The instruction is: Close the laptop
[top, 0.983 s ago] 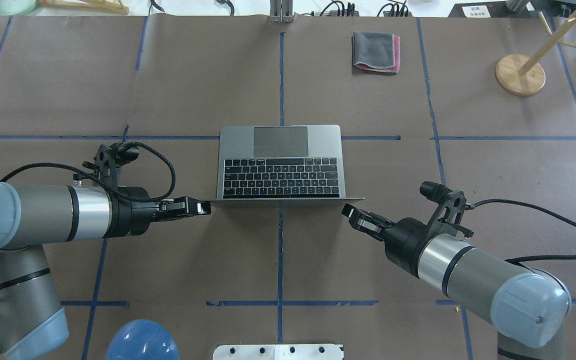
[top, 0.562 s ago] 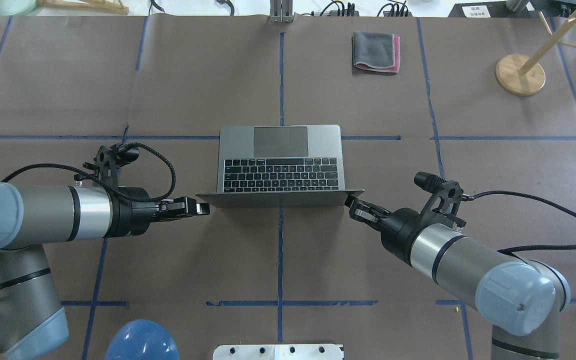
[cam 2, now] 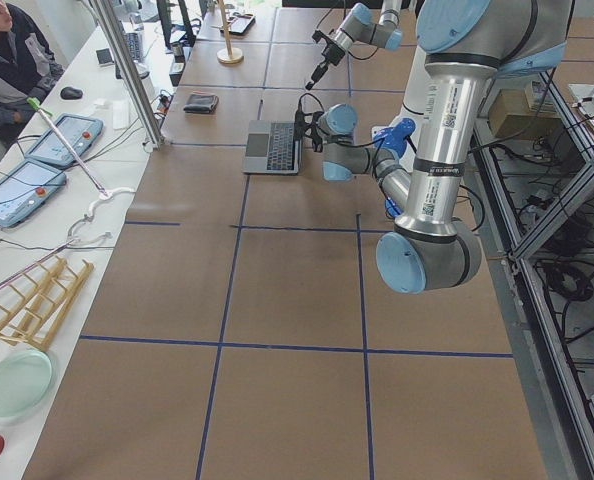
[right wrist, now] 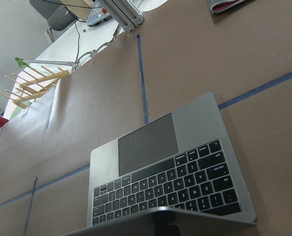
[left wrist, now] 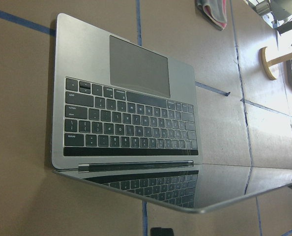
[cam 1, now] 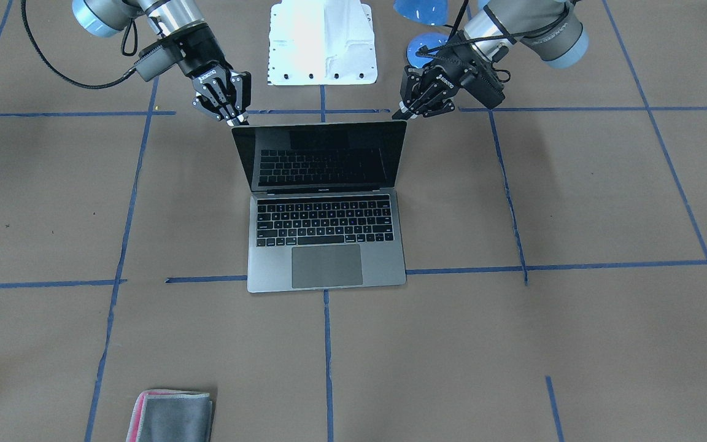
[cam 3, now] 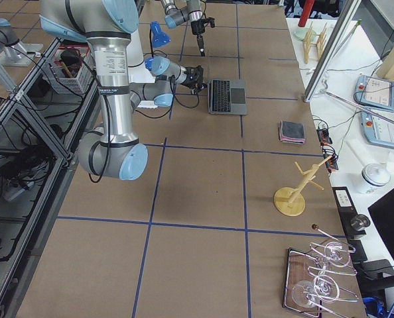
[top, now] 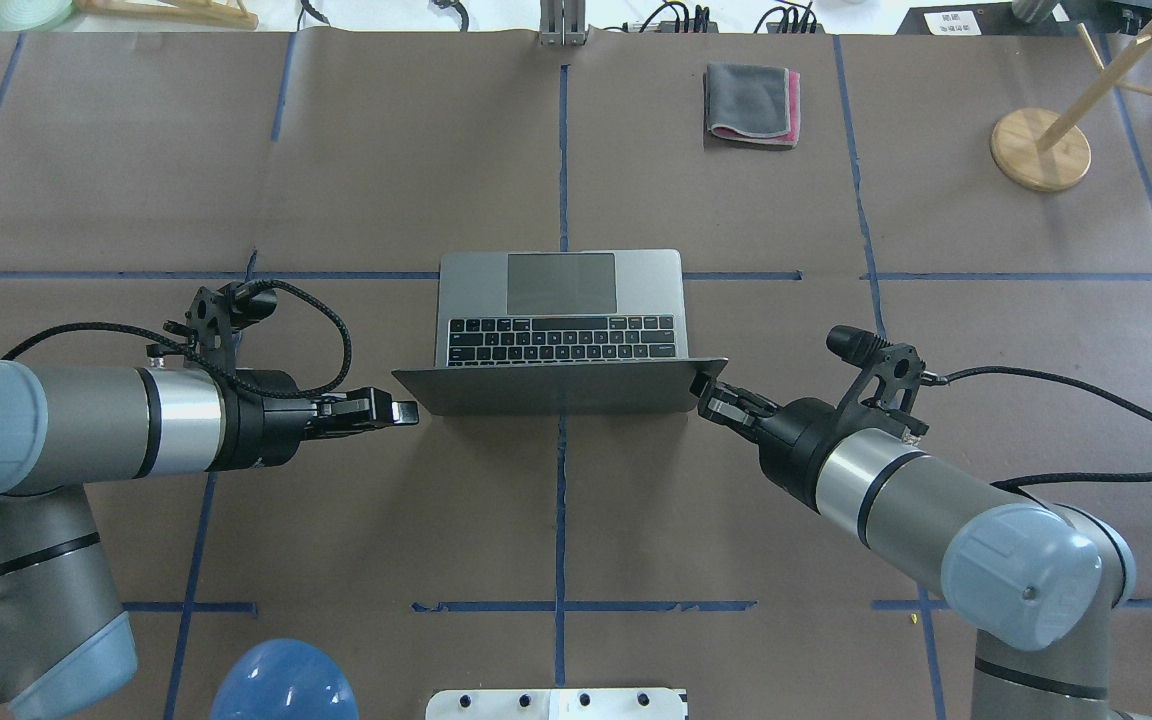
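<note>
The laptop [top: 561, 300] sits in the middle of the brown-papered table [top: 366, 150], its trackpad edge turned away from the robot. It is partly open: the lid [top: 556, 392] leans forward over the rear key rows, and the dark screen mirrors the keys in the front-facing view. The left gripper [top: 404, 411], fingers pressed together, lies low with its tip at the lid's left top corner, touching or just beside it. The right gripper [top: 702, 387], also pressed together around nothing, meets the lid's right top corner from behind. A folded grey-and-pink cloth [top: 751, 103] lies well apart on the far side
</note>
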Available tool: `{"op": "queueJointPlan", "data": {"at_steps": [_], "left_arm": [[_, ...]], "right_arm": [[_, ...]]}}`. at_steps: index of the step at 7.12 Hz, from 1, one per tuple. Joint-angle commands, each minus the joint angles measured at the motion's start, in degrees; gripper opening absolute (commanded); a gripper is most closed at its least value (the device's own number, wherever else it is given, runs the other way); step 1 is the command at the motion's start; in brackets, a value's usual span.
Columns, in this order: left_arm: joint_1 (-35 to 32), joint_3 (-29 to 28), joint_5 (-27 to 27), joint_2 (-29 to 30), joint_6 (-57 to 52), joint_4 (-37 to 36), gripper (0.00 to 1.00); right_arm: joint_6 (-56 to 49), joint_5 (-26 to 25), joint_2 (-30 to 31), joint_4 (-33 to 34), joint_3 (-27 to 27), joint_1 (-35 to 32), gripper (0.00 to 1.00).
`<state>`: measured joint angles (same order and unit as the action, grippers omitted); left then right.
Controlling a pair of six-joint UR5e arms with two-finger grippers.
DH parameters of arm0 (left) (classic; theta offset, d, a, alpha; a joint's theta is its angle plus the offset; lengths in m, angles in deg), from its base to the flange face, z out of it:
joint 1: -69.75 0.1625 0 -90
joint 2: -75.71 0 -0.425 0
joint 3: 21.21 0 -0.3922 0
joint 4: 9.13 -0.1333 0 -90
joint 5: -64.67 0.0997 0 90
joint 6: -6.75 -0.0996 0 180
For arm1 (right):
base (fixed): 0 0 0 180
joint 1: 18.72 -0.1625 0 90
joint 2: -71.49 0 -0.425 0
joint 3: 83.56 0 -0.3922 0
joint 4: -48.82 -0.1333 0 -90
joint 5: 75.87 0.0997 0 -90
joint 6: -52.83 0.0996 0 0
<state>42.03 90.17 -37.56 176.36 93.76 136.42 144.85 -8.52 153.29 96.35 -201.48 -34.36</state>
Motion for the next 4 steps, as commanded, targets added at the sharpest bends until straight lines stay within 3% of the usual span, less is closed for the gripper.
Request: {"op": "queueJointPlan", "data": {"at_steps": [1, 2, 4], "left_arm": [[-0.3, -0.6, 0.9, 0.9, 2.3, -0.2, 0.0], [-0.2, -0.8, 2.5, 1.6, 2.4, -0.4, 0.0], [-0.3, -0.9, 4.4, 6.3, 1.9, -9.8, 0.0]], "right_arm": [[0.0, 0.5, -0.1, 1.3, 0.5, -1.8, 0.01], [-0.1, 0.6, -1.4, 1.3, 2.1, -2.2, 0.01], [-0.1, 0.7, -6.1, 1.3, 7.2, -3.4, 0.01]]}}
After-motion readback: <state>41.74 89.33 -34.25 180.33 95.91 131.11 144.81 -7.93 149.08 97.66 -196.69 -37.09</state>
